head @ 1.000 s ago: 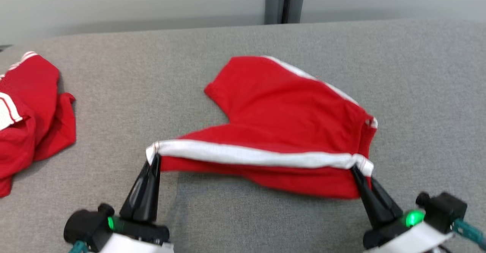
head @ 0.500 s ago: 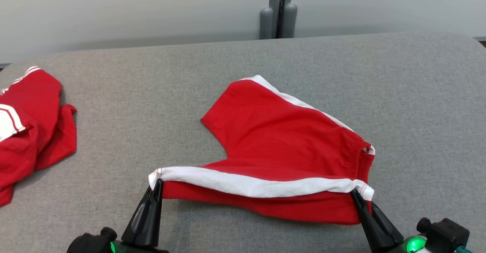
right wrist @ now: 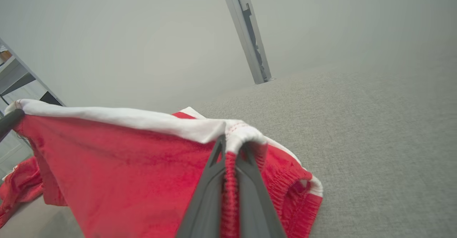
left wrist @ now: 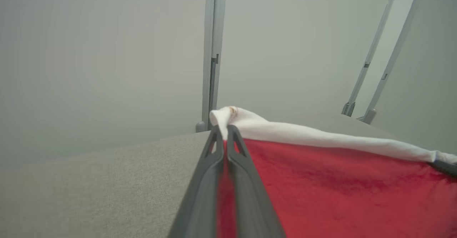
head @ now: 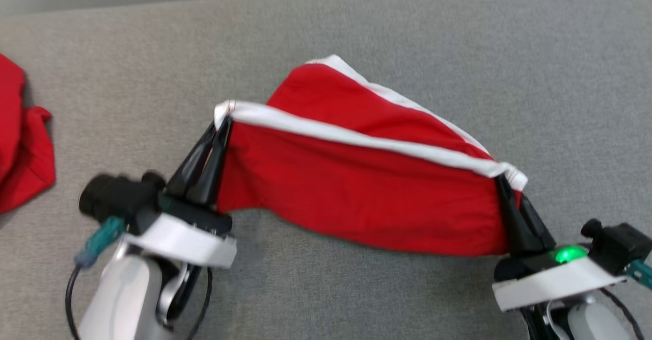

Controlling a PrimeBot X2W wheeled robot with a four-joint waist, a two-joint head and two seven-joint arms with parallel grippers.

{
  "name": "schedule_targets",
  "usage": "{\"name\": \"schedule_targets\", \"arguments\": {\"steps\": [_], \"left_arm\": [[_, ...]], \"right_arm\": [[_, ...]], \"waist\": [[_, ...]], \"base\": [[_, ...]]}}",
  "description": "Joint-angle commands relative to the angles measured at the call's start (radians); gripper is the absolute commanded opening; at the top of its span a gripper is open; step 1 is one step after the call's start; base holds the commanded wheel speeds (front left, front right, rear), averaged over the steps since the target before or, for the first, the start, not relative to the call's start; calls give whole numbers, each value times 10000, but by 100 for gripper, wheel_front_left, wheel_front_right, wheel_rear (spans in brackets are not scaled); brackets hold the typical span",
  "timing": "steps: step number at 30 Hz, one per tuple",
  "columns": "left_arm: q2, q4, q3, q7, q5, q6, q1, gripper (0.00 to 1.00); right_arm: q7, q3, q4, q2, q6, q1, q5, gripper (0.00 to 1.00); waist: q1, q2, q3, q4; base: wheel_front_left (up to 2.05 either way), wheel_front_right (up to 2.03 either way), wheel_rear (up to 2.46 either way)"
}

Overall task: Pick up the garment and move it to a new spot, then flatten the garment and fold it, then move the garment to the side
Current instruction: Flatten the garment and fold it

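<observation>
Between left gripper [head: 223, 125] and right gripper [head: 502, 181], both tight on it; red garment [head: 356, 192]

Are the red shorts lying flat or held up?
Held up: left tool and right tool pinch the red shorts taut by the white edge; far part lies down.

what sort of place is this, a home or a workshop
Most likely a robot test cell, not a home: a grey fabric-covered table, plain grey partition panels joined by a metal post behind it, and a second red garment lying left of the red shorts.
</observation>
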Motion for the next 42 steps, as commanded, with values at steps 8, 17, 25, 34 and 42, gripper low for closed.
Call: {"name": "schedule_targets", "arguments": {"steps": [8,17,25,34,42], "left_arm": [[233,1820,-912,546,-238,-74,-2786,0],[327,4279,-1752,471,-795,-76,-5125,0],[143,6089,-2184,-154,-1472,-76,-5839,100],[78,5904,-1461,-1202,-1448,627,-4669,100],[151,3366,-85,-1196,-1021,1537,-2188,100]], "right_arm": [[-3,-350,847,382,-1,-1338,-72,0],[-224,-117,1675,565,0,-2373,150,0],[-366,131,2116,510,0,-2601,7,100],[-434,-101,1697,164,0,-1825,-759,100],[-306,-855,814,52,-1,-1102,-1349,100]], "waist": [[1,0,1282,-546],[1,0,1826,-1075],[1,0,1857,-1081],[1,0,1298,-759],[1,0,667,-458]], "base": [[0,0,0],[0,0,0],[0,0,0],[0,0,0],[0,0,0]]}}
